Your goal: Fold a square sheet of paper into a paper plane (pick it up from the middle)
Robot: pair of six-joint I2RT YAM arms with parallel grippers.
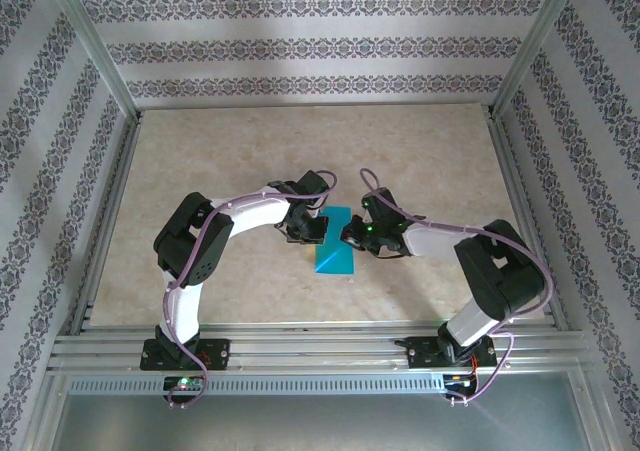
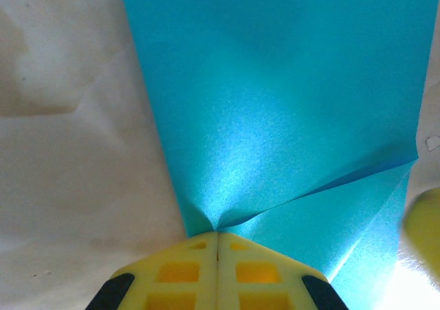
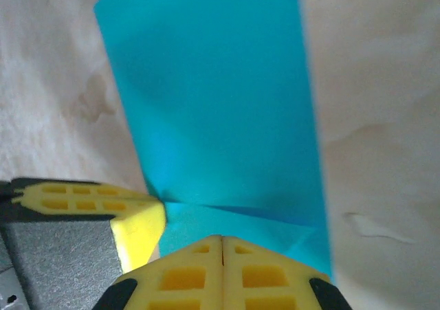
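Square sheet of paper [image 1: 335, 256] lies mid-table [image 1: 230, 151], partly folded. On its left, the left gripper [image 2: 218, 236] pinches a puckered edge, likely anchoring the crease. On its right, the right gripper [image 3: 221, 239] has fingers pressed together over the paper; I can't tell if it grips.

Jaws of right gripper [image 3: 221, 238] pressed together over square sheet of paper [image 3: 213, 104], creased, on beige table [image 3: 378, 83]; left gripper's fingertip [image 3: 141, 222] touches crease end.

The left arm [image 1: 200, 251] and right arm [image 1: 490, 271] are white, black-jointed, lilac-cabled. The fingers [image 2: 148, 286] are yellow with square cut-outs, black at 7 o'clock.
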